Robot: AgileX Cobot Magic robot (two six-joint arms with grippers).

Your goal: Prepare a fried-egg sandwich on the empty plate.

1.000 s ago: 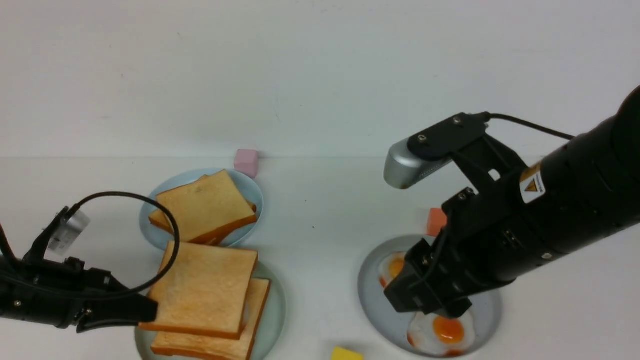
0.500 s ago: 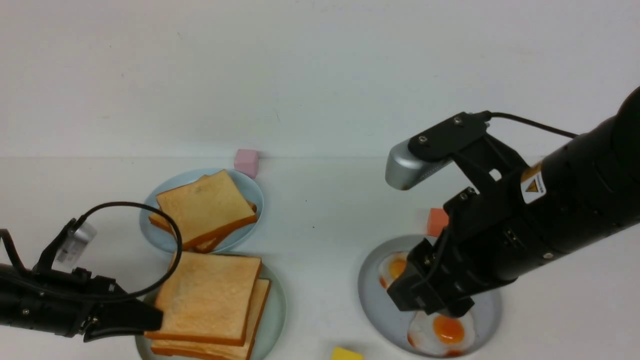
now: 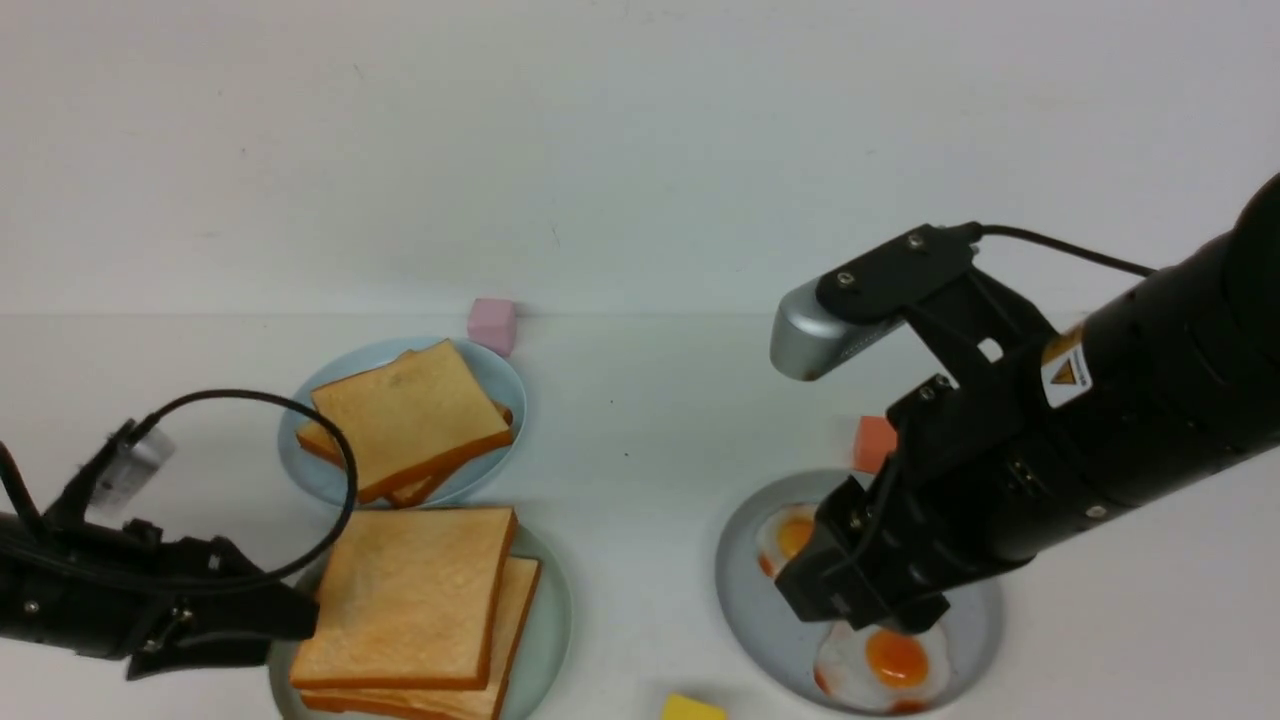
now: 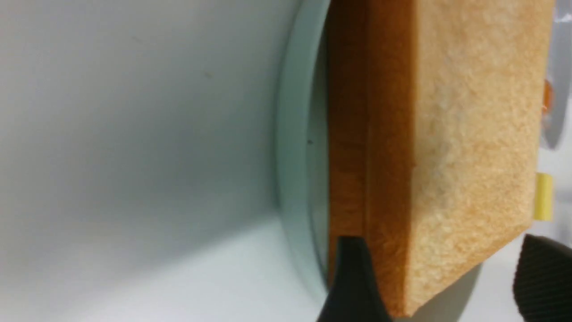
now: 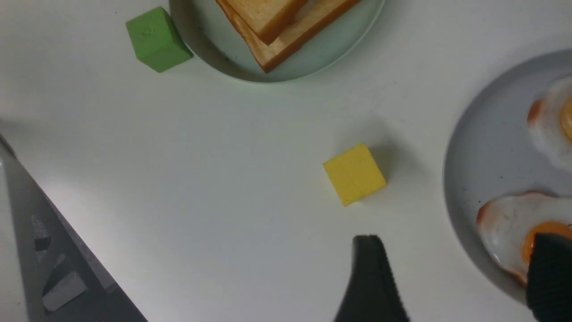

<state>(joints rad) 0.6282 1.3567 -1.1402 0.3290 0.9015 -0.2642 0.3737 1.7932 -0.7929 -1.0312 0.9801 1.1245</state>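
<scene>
Front view: the fried-egg sandwich, two square golden toast slices, lies on the round pale mint-green plate, near left. Left wrist view: left gripper released, jaws astride the top slice; it seems light, soft, best held by the crust. Right wrist view: right gripper spread, empty, by the grey plate of eggs; yellow cube nearby.

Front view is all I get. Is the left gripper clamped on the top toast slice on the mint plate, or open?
Observer: Open. In the left wrist view one finger of the left gripper stands clear of the top toast slice.
Operator: Is the right gripper open too?
Observer: Yes; its wrist view shows the fingers apart, one above a fried egg's yolk.
Operator: Anything by the mint plate I can't see?
Observer: A green cube right at its rim.
</scene>
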